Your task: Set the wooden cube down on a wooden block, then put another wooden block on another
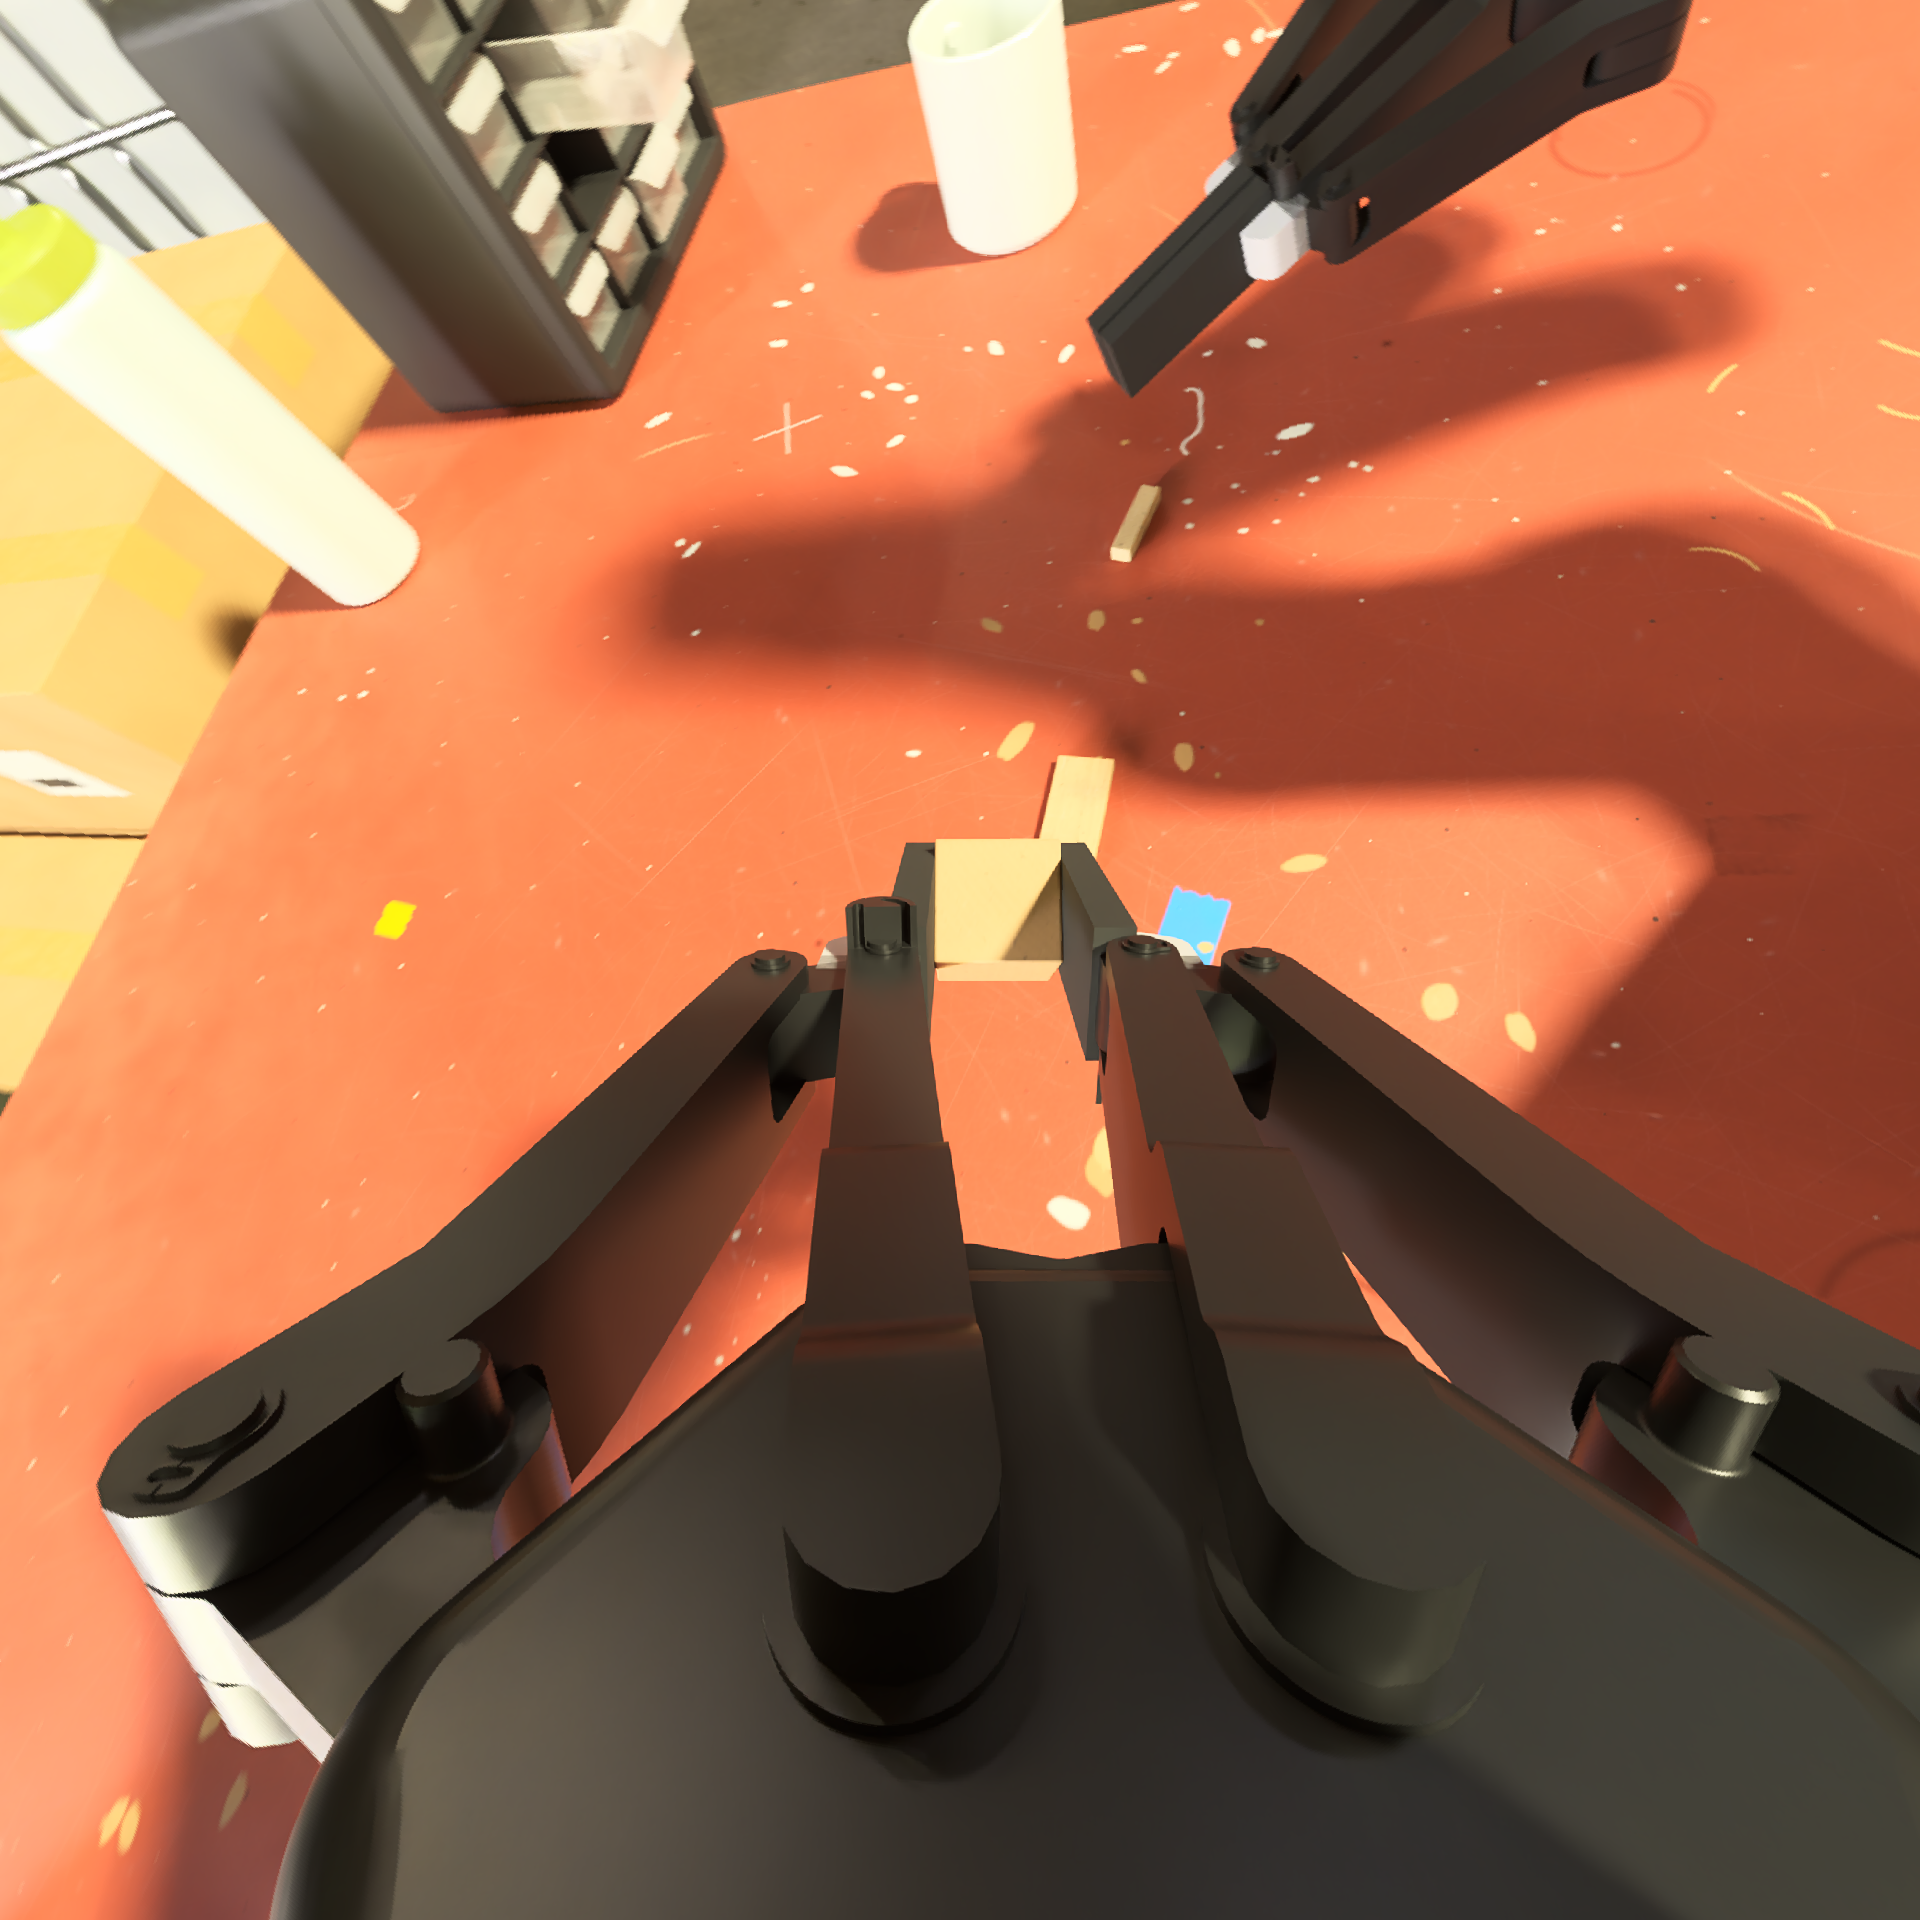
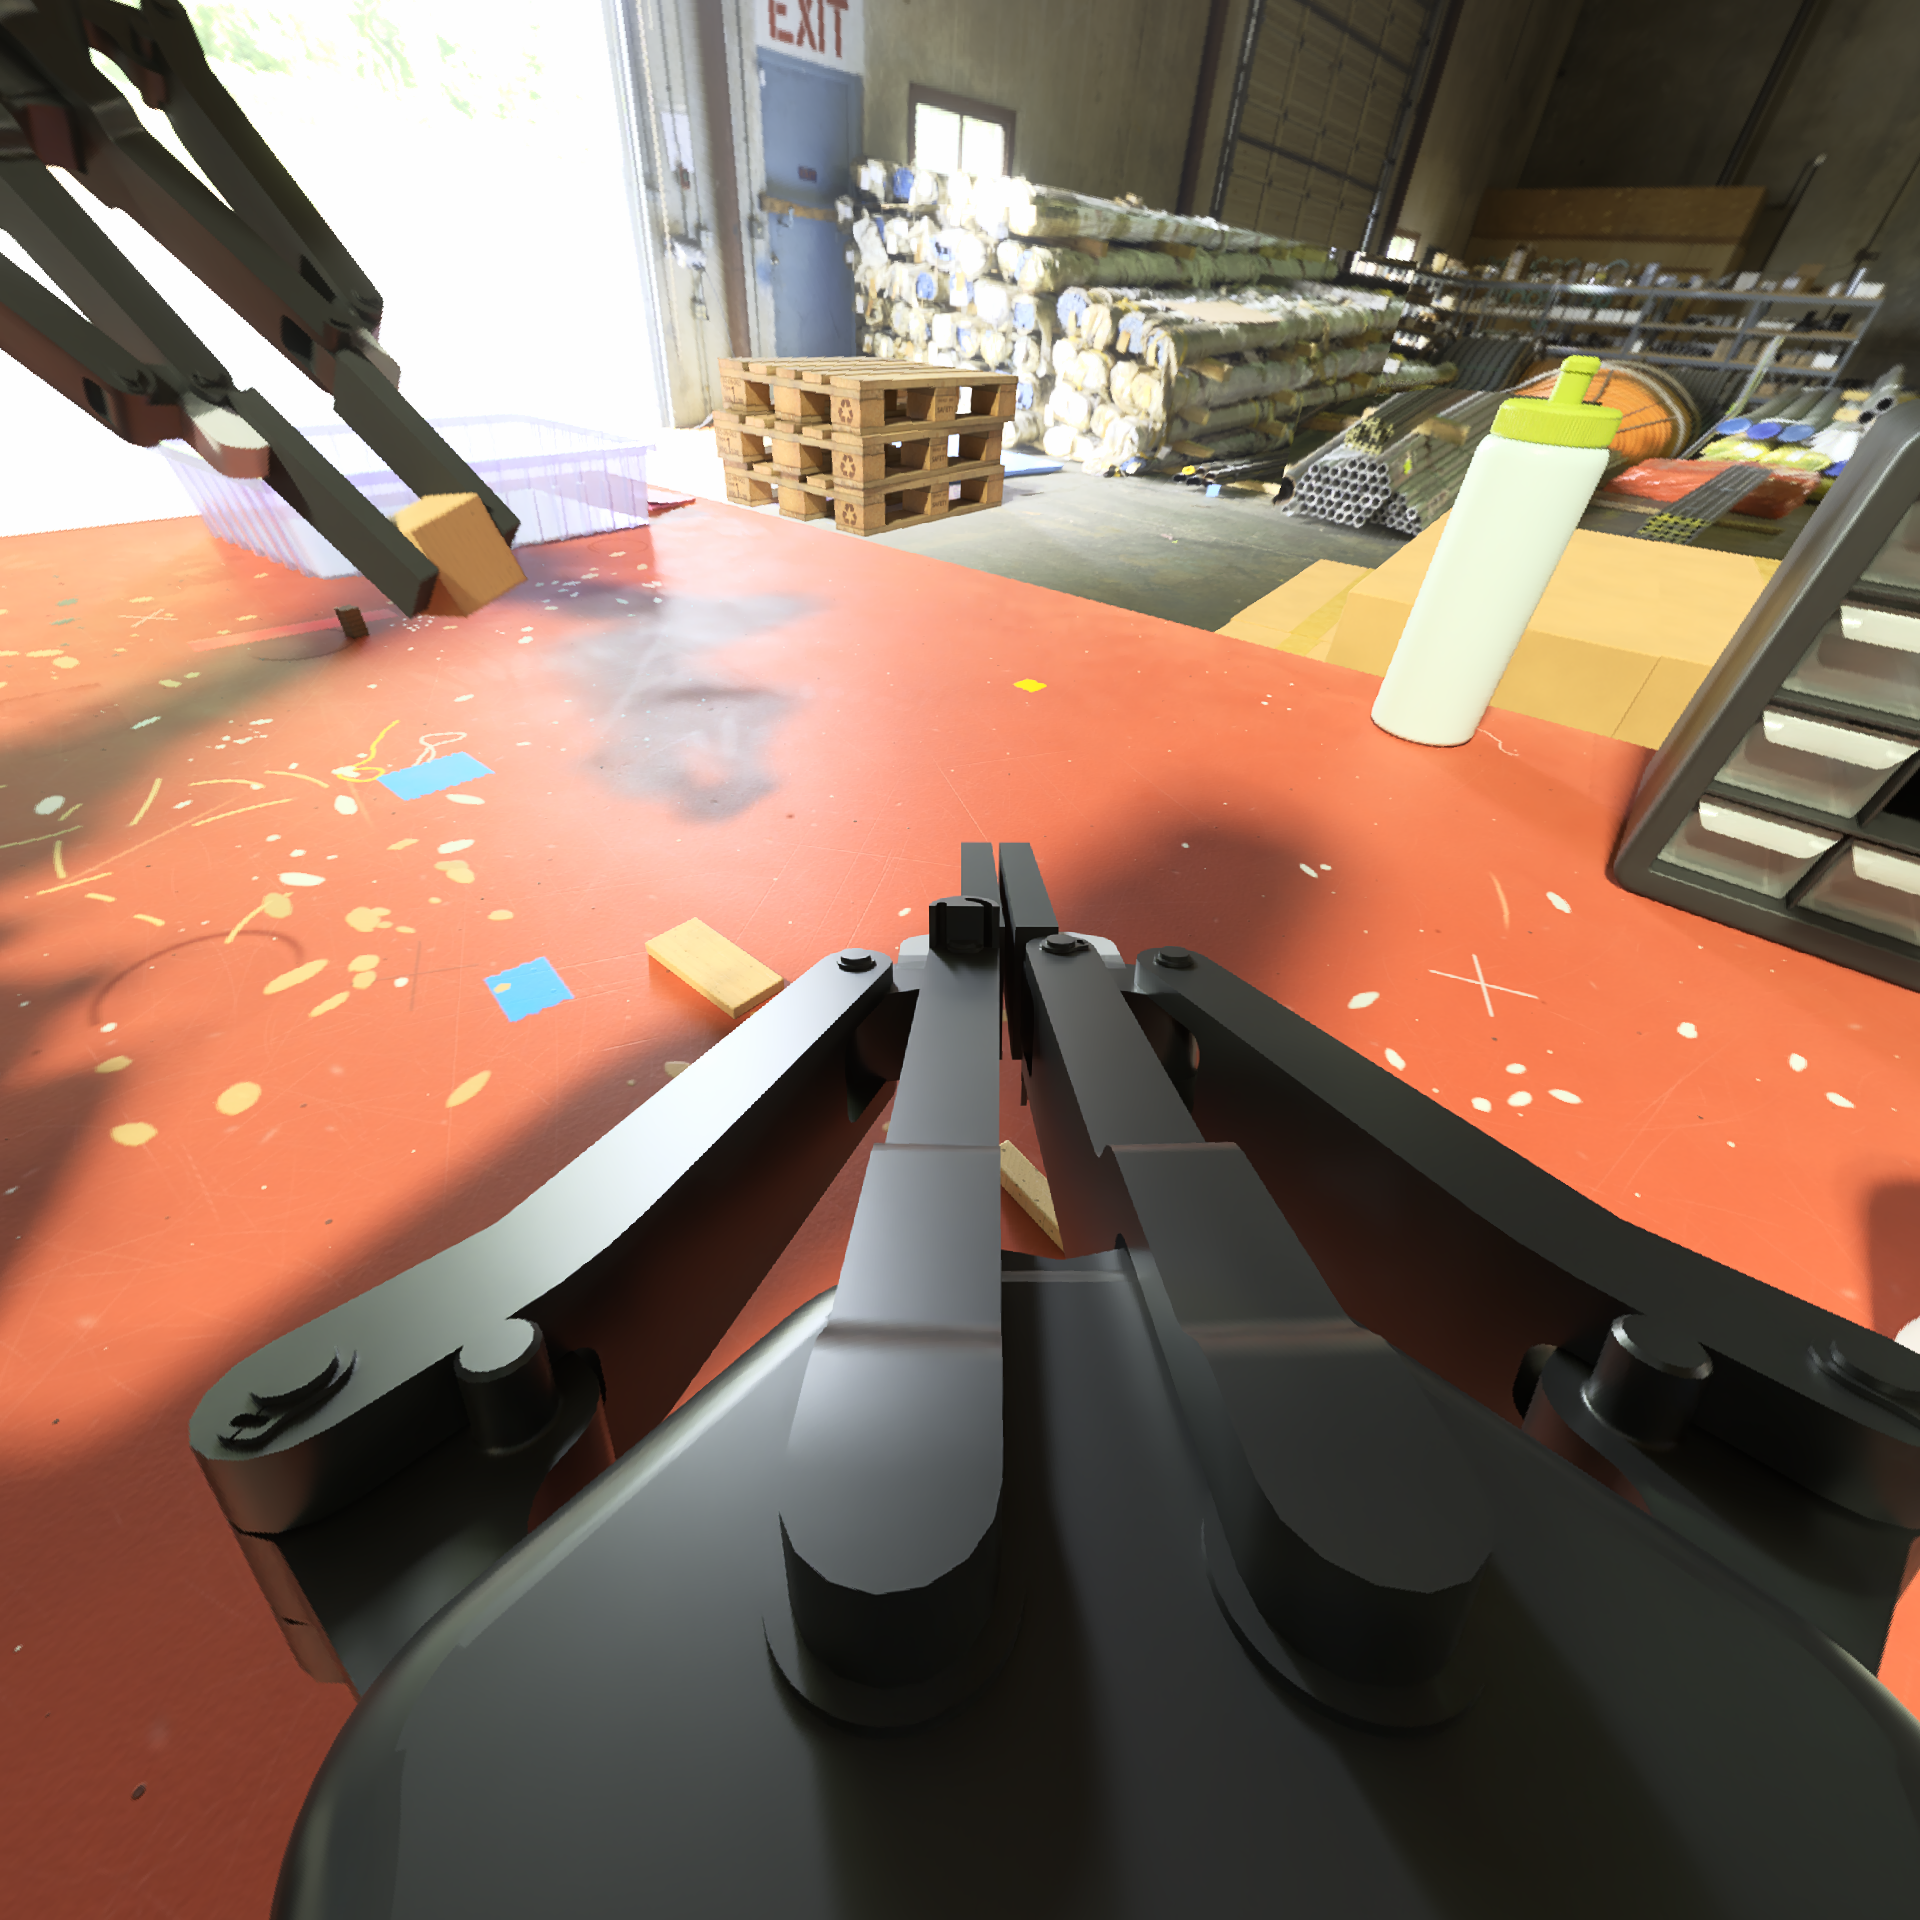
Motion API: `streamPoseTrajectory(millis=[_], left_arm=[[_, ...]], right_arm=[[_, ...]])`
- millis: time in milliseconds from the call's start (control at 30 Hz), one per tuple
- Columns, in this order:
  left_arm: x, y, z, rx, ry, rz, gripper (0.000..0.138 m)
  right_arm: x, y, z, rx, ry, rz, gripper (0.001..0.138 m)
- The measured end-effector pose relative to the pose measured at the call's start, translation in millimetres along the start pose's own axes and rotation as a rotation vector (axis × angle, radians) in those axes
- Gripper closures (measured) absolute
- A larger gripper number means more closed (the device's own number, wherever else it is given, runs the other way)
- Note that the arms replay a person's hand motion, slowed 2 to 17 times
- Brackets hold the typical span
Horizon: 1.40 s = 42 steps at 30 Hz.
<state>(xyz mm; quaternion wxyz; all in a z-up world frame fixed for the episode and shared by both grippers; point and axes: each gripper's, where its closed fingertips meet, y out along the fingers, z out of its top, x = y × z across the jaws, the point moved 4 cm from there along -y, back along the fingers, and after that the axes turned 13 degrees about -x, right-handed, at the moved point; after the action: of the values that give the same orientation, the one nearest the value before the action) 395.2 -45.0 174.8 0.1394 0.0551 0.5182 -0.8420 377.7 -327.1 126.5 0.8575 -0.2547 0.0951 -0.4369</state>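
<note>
My left gripper (image 1: 997, 883) is shut on the wooden cube (image 1: 992, 899) and holds it tilted, close over the red table (image 1: 623, 935). A flat wooden block (image 1: 1081, 795) lies just beyond the cube. A small wooden block (image 1: 1135, 523) lies farther off, below my right gripper (image 1: 1117, 348). In the right wrist view my right gripper (image 2: 1003, 868) is shut and empty above the table. A flat wooden block (image 2: 714, 966) lies to its left and another (image 2: 1029, 1195) shows under its fingers. The left gripper with the cube (image 2: 462, 551) is at the far left, over a small block (image 2: 353, 621).
A white cup (image 1: 997, 125) stands at the back. A white bottle with a green cap (image 1: 208, 416) (image 2: 1486, 582), a grey drawer cabinet (image 1: 499, 208) (image 2: 1797, 748) and a cardboard box (image 1: 104, 623) line one side. A clear tray (image 2: 540, 478) sits behind the left gripper.
</note>
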Motion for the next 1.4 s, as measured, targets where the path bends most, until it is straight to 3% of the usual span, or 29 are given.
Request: streamPoseTrajectory(millis=[333,733,1400], left_arm=[[14.3,49.9,30.6,-0.036,0.094,-0.103,0.108],[19.5,100.2,43.9,-0.091,0.127,-0.194,0.108],[25.5,144.3,45.8,-0.145,0.135,-0.274,0.108]], right_arm=[[0.8,-1.3,0.6,0.005,0.003,0.001,0.137],[1.5,-2.9,1.3,0.009,0.002,-0.001,0.137],[3.5,-3.0,0.5,0.007,0.008,0.005,0.137]])
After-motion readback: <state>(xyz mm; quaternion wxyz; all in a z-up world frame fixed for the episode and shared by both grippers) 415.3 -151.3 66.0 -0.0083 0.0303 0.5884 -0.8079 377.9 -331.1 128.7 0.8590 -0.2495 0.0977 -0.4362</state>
